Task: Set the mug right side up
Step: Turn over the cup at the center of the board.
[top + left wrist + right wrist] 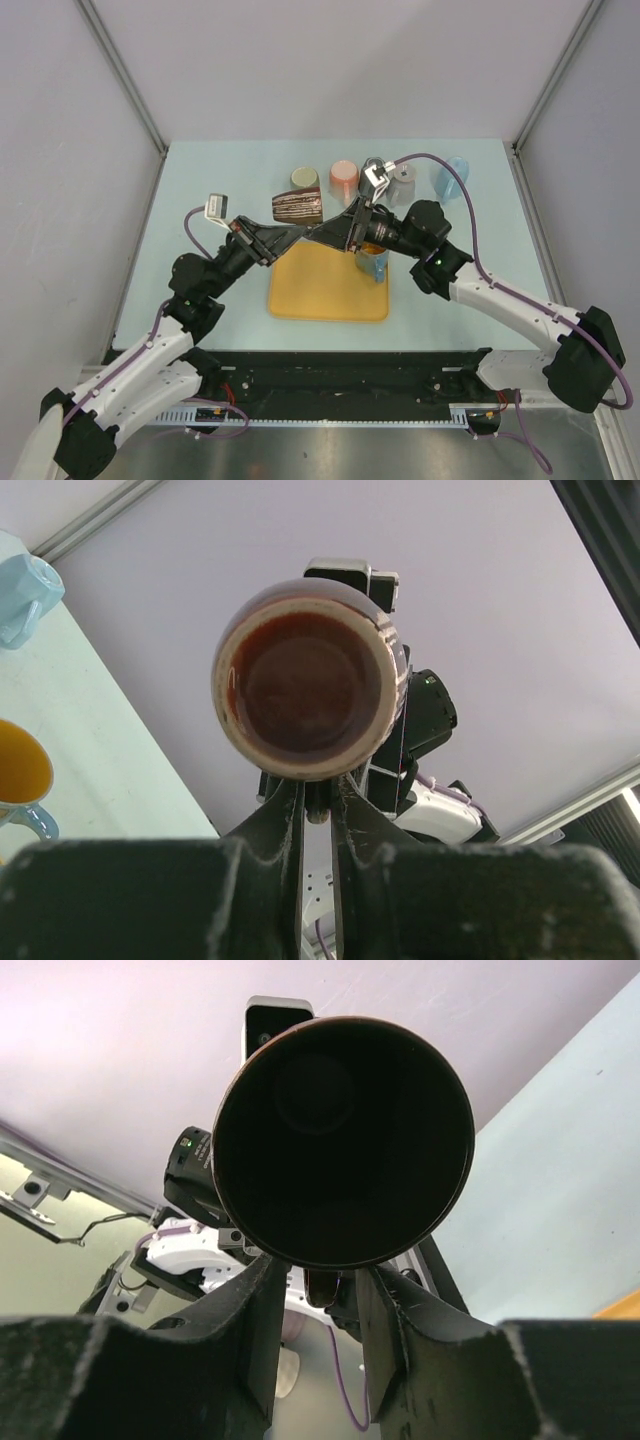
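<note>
Brown mug (297,207) held sideways in the air, beyond the tray (320,292). Left gripper (318,796) is pinched tight on its handle, at the base end. Right gripper (322,1282) straddles the handle at the mouth end, jaws narrowly apart. Probably a handover between the 2 arms, to upright it.

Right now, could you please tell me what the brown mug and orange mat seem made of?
The brown mug looks like glazed ceramic: glossy, with a pale unglazed foot ring. The orange mat is probably plastic or silicone: flat, matte, rounded corners.
</note>
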You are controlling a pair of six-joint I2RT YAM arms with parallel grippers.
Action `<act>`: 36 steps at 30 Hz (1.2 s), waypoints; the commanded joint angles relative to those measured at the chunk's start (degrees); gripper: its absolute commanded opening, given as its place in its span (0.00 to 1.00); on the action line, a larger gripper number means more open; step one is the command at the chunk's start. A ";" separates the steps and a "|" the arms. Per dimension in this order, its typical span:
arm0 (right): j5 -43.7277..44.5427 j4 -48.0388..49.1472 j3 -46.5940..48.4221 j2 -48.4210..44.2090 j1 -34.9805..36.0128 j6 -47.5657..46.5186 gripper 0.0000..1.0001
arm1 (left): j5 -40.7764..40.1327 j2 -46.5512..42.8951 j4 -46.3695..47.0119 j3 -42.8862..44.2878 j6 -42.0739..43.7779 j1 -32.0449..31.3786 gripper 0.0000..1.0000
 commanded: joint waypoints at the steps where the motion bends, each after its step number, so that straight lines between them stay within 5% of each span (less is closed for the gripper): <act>1: -3.37 0.41 3.48 0.19 -0.67 -1.24 0.37 | 1.23 -0.26 3.58 -0.52 0.76 -1.39 0.00; 10: -5.22 -1.53 4.62 1.15 -0.85 -1.68 0.21 | 0.87 0.00 3.58 -0.78 1.02 -1.92 0.00; 14: -5.22 -2.23 4.71 1.59 -0.85 -1.50 0.00 | 0.61 -0.26 3.59 -0.96 1.20 -1.92 0.00; 22: -2.15 -5.21 4.79 0.63 -0.85 -3.26 0.00 | 0.00 -0.70 3.58 -1.48 1.29 -2.01 0.01; 29: 0.06 -7.24 4.71 -1.92 -0.76 -6.52 0.00 | -2.29 -3.34 3.58 -4.03 1.64 -2.01 0.38; 36: 0.23 -6.80 4.71 -2.01 -0.67 -6.07 0.00 | -3.34 -4.75 3.58 -5.70 1.46 -1.92 0.47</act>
